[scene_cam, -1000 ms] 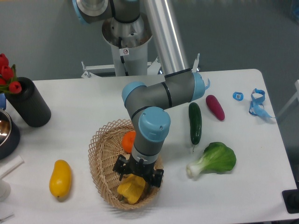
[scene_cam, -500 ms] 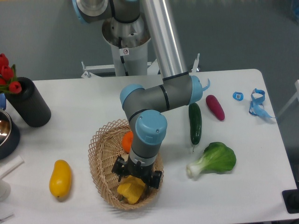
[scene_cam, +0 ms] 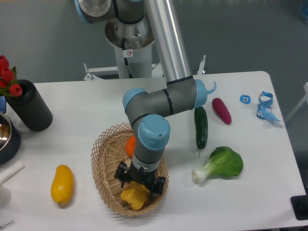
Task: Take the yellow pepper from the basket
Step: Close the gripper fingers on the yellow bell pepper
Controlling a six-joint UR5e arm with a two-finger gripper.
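The yellow pepper (scene_cam: 134, 198) lies in the near end of the tan wicker basket (scene_cam: 103, 159). It is blocky and glossy, and its top is hidden under the gripper. My gripper (scene_cam: 140, 185) points down at a slight tilt into the basket, right on top of the pepper. Its black fingers stand on either side of the pepper's upper part. Whether they press on the pepper cannot be made out. An orange fruit (scene_cam: 130, 145) lies in the basket behind the wrist, mostly hidden.
A smooth yellow oval fruit (scene_cam: 62, 184) lies left of the basket. A cucumber (scene_cam: 200, 127), a purple eggplant (scene_cam: 221, 110) and a green leafy vegetable (scene_cam: 221, 164) lie to the right. A black cylinder (scene_cam: 29, 106) with red tulips and a metal bowl (scene_cam: 6, 136) stand at far left. Blue items (scene_cam: 263, 107) lie far right.
The gripper and wrist have shifted slightly left and lower into the basket, closer down over the yellow pepper. Nothing else moved.
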